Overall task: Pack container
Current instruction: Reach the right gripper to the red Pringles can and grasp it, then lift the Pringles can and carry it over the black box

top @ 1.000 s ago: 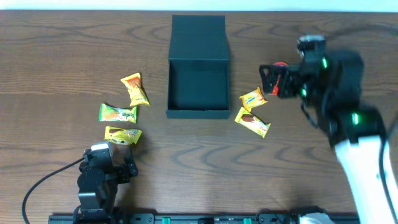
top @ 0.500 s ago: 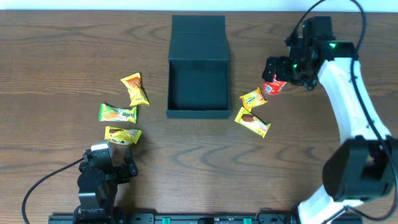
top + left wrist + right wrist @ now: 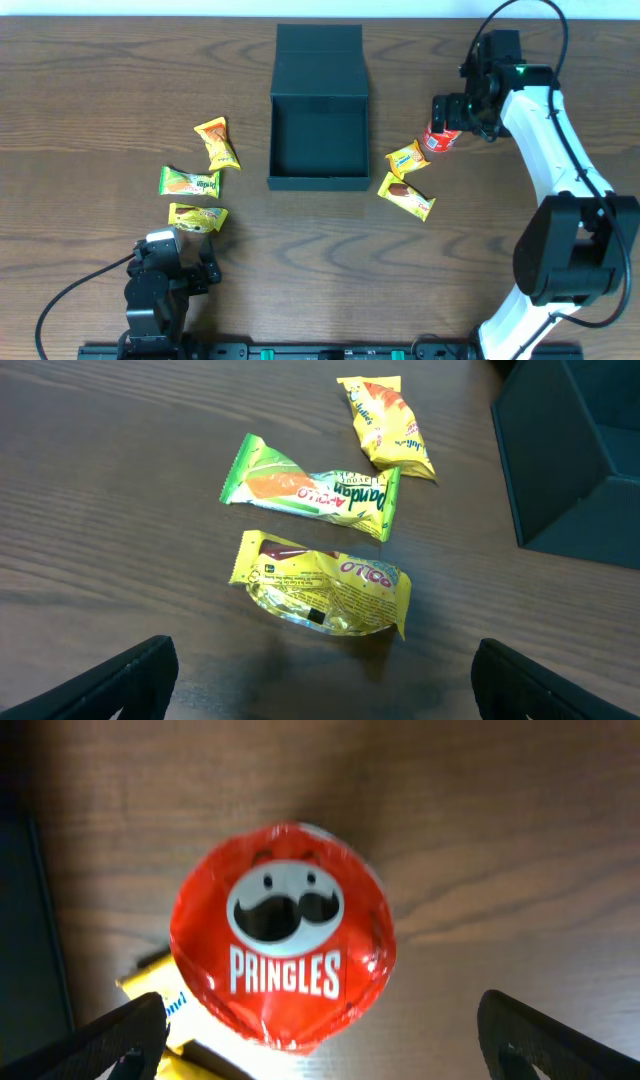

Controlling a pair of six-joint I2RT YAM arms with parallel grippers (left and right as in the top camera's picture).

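The container (image 3: pixel 320 145), a dark teal box, sits open at the table's middle with its lid flap (image 3: pixel 318 60) laid back; its corner also shows in the left wrist view (image 3: pixel 585 460). A small red Pringles can (image 3: pixel 440 137) stands to its right. My right gripper (image 3: pixel 447 116) hovers open just above the can (image 3: pixel 283 958), its fingers wide on either side and not touching it. Yellow snack packets (image 3: pixel 408 159) (image 3: pixel 406 196) lie between can and container. My left gripper (image 3: pixel 325 675) rests open at the near left, just short of a yellow packet (image 3: pixel 318 585).
Two more packets lie left of the container: a green-yellow one (image 3: pixel 315 485) and an orange-yellow one (image 3: pixel 385 425). In the overhead view they sit at the left (image 3: pixel 190 183) (image 3: pixel 217 143). A black cable (image 3: pixel 70 295) trails from the left arm.
The right arm has swung back and straightened, bringing its open gripper over the Pringles can. The left arm, the container and the packets have stayed put.
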